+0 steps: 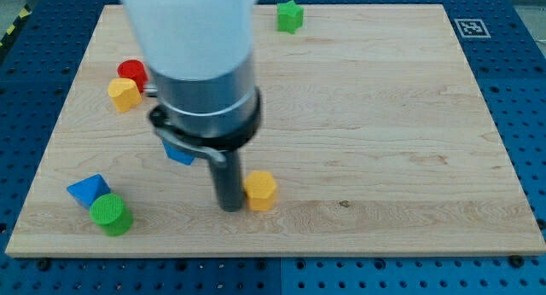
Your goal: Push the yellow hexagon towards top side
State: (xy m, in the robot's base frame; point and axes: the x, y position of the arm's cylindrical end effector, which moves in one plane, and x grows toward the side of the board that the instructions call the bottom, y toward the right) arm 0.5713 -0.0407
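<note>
- Looking at the wooden board [384, 116], you see the yellow hexagon [260, 190] in the lower middle part, a little left of the centre.
- My tip [229, 208] stands just beside the hexagon, on its left side in the view; it seems to touch it, but you cannot tell this for sure.
- There is no claw here that opens or closes: the arm ends in a plain dark rod, and it holds nothing.
- Near the view's top left you see a red cylinder [131, 72] with a second yellow block [124, 95] touching it.
- A blue block [178, 153] is partly hidden behind the arm.
- At bottom left, a blue triangle [87, 191] lies against a green cylinder [111, 214].
- A green star [290, 16] stands near the top edge.
</note>
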